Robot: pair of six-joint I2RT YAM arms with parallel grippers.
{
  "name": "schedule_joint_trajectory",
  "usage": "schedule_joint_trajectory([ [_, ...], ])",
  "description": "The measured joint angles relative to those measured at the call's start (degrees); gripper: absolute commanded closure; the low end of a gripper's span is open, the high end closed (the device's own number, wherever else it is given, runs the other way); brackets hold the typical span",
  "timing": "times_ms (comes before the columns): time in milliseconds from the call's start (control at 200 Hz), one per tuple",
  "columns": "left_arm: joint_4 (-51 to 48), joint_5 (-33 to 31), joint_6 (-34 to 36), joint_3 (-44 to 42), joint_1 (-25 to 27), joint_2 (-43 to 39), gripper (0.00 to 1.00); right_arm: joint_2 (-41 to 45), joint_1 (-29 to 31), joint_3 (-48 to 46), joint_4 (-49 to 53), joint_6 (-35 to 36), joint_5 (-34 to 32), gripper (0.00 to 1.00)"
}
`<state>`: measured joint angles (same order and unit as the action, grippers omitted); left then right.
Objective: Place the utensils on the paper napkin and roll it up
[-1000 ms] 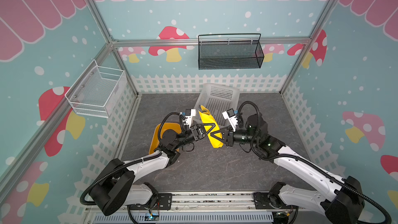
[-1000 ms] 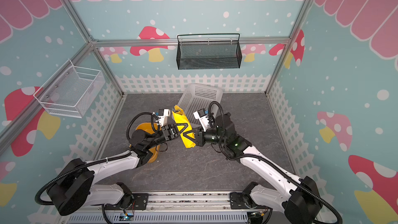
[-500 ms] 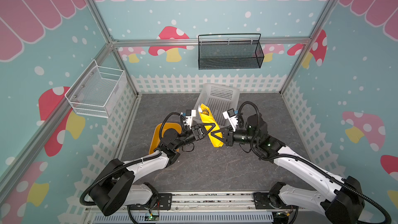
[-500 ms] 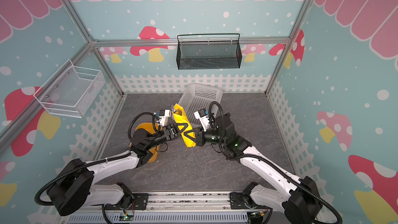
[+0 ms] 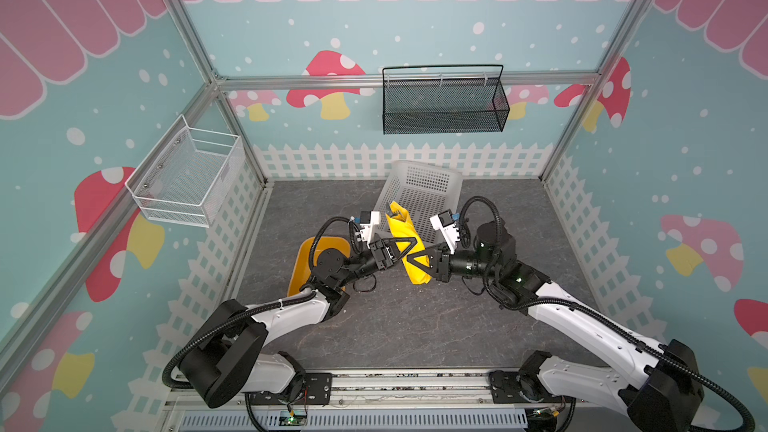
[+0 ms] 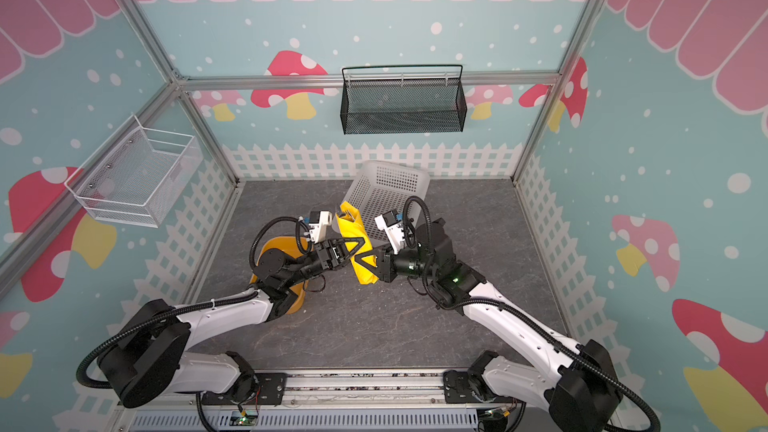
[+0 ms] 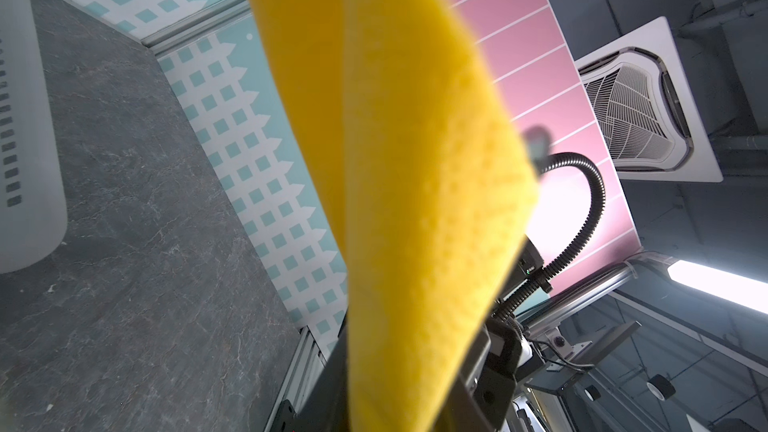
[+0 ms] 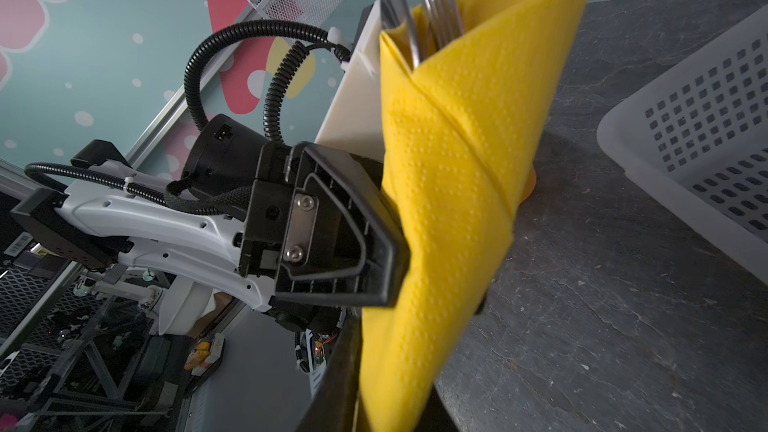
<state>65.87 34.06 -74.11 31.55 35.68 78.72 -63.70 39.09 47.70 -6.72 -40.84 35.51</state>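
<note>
Whole scene is viewed downward from high at the front in both top views, framing near-identical. The rolled paper napkin (image 7: 415,201) is imaged at very close range by both wrist cameras from opposite sides, and shared by all four views

Both arms are glossy white shells, left arm (image 5: 286,313) and right arm (image 5: 582,322), with chunky black joints (image 5: 224,353) and black ribbed hoses (image 8: 232,35) coming off them. Left gripper (image 5: 405,245) and right gripper (image 5: 411,261) are all black, with skeleton-style triangular fingers (image 8: 386,238). The left one's got a small silver plate (image 8: 302,228) with two screws, plus a white zip tie (image 8: 129,184) on its hose. White camera blocks (image 5: 369,226) at the wrists, and a tiny green light (image 5: 517,279) on the right arm.
</note>
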Motion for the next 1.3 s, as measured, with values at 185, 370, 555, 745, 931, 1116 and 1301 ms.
schedule_joint_trajectory([
  [185, 0.3, 0.3, -0.3, 0.0, 0.0, 0.0, 0.85, 1.1, 0.0, -0.7, -0.5, 0.0, 0.0, 0.74],
  [370, 0.4, 0.3, -0.3, 0.0, 0.0, 0.0, 0.85, 1.4, -0.1, -0.9, -1.1, -0.5, 0.7, 0.63],
  [555, 0.5, 0.5, 0.0, 0.0, 0.0, -0.4, 0.85, 1.4, -1.0, -1.4, -1.6, -1.7, 2.7, 0.6],
  [745, 0.8, 1.5, 0.0, 0.0, 0.0, -0.5, 0.85, 0.8, -1.7, -1.8, -4.3, -3.6, 5.8, 0.61],
  [931, 0.9, 1.8, 0.4, 0.0, 0.0, -0.6, 0.85, -0.4, -1.7, -1.9, -6.5, -4.9, 9.0, 0.66],
  [1116, 1.2, 1.8, 1.1, 0.0, 0.0, -1.5, 0.85, -0.5, -2.3, -2.0, -6.9, -5.9, 10.4, 0.7],
  [1301, 0.7, 1.7, 2.4, 0.0, 0.0, -2.7, 0.84, -0.4, -2.4, -2.5, -7.1, -6.6, 11.3, 0.69],
])
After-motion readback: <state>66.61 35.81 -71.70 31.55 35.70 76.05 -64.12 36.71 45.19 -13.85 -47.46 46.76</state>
